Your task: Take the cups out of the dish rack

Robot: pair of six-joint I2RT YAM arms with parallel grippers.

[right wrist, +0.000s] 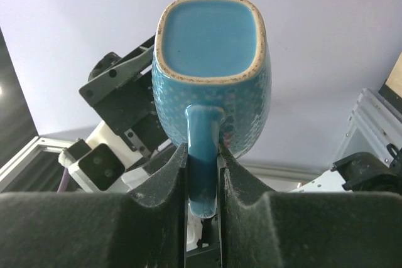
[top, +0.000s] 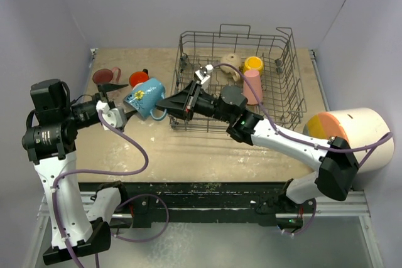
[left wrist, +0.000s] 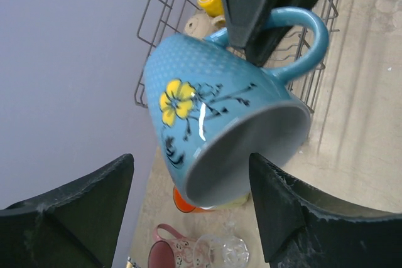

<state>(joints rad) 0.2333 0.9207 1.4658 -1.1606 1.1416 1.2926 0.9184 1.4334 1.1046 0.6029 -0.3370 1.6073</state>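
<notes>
Right gripper (right wrist: 202, 155) was clamped on the handle of the blue mug (top: 146, 96); mug hung tilted in the air just left of the dish rack (top: 286, 48), out of it, mouth toward the left arm; pinching the handle leaves the body free for a second grip, so I read it as a handover. Left gripper (left wrist: 190, 161) had fingers apart, either side of the mug's mouth end, no contact visible. Beige cup (top: 229, 62), yellow cup (top: 253, 63) and pink tumbler (top: 252, 86) sat in the rack; orange cup (top: 138, 79) stood on the table (top: 207, 155) to the left, probably the drop zone. No brand or text readable; mug only carried a painted yellow flower.
</notes>
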